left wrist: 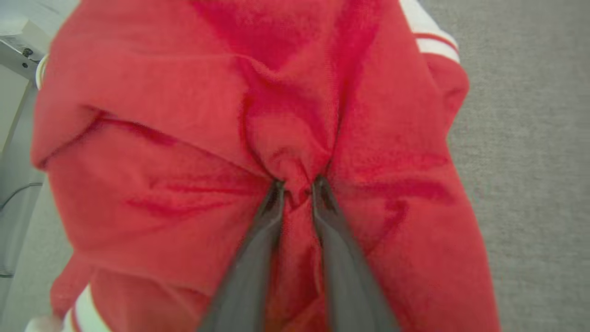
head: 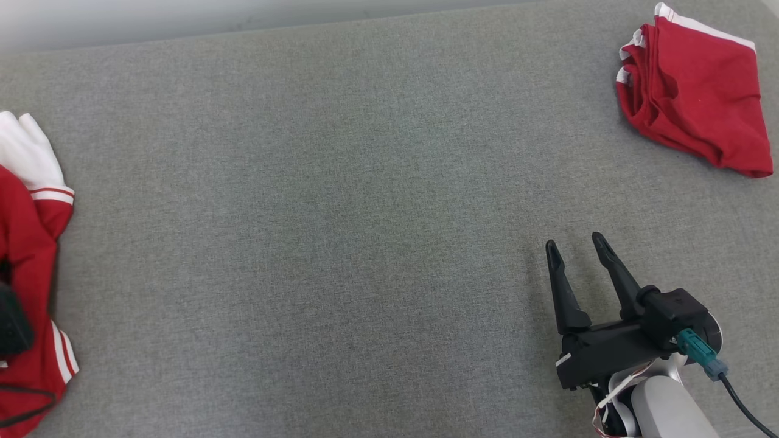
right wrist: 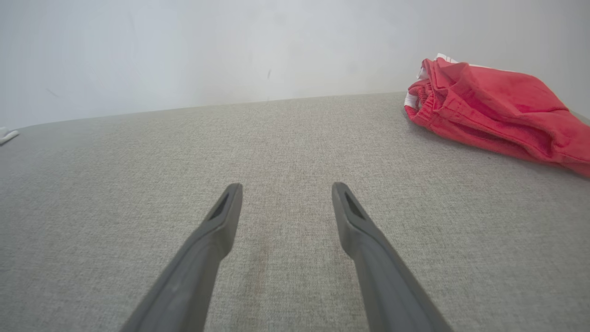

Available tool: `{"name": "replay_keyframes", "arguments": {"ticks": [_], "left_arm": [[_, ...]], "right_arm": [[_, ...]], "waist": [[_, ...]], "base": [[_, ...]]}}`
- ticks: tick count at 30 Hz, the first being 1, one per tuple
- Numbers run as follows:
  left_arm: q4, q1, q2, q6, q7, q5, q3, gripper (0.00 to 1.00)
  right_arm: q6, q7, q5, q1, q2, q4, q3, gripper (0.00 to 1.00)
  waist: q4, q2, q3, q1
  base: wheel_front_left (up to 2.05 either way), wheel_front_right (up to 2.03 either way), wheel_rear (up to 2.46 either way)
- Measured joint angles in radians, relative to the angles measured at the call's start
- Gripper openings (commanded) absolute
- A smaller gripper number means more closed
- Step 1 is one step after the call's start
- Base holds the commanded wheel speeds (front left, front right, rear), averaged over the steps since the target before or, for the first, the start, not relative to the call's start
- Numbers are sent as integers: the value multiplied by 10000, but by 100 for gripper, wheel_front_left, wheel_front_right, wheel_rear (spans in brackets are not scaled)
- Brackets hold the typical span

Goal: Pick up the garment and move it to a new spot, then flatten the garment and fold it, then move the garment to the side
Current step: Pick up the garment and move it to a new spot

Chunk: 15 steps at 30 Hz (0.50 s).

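The garment (head: 27, 243) is red with white stripes and a white part, and lies crumpled at the left edge of the grey surface. In the left wrist view it is seen from close by. There my left gripper (left wrist: 298, 190) has its two dark fingers drawn close together, pinching a raised fold of the red garment (left wrist: 295, 138). My right gripper (head: 575, 242) hovers at the lower right of the head view, open, with nothing between its fingers. The right wrist view has the right gripper (right wrist: 286, 193) over bare grey fabric.
A second red garment (head: 694, 103), folded, with white trim, lies at the far right corner of the grey surface (head: 341, 213); it is also in the right wrist view (right wrist: 493, 108). A pale wall runs behind the far edge.
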Motion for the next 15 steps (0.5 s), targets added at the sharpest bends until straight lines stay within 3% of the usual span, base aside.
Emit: {"name": "replay_keyframes", "arguments": {"ticks": [15], "left_arm": [[-1135,-827,-222,0,-1758,-167,-1459,0]], "right_arm": [[0,0,19,149,130,240,-10,100]], "waist": [[506,0,-819,0]], "base": [[0,0,0]]}}
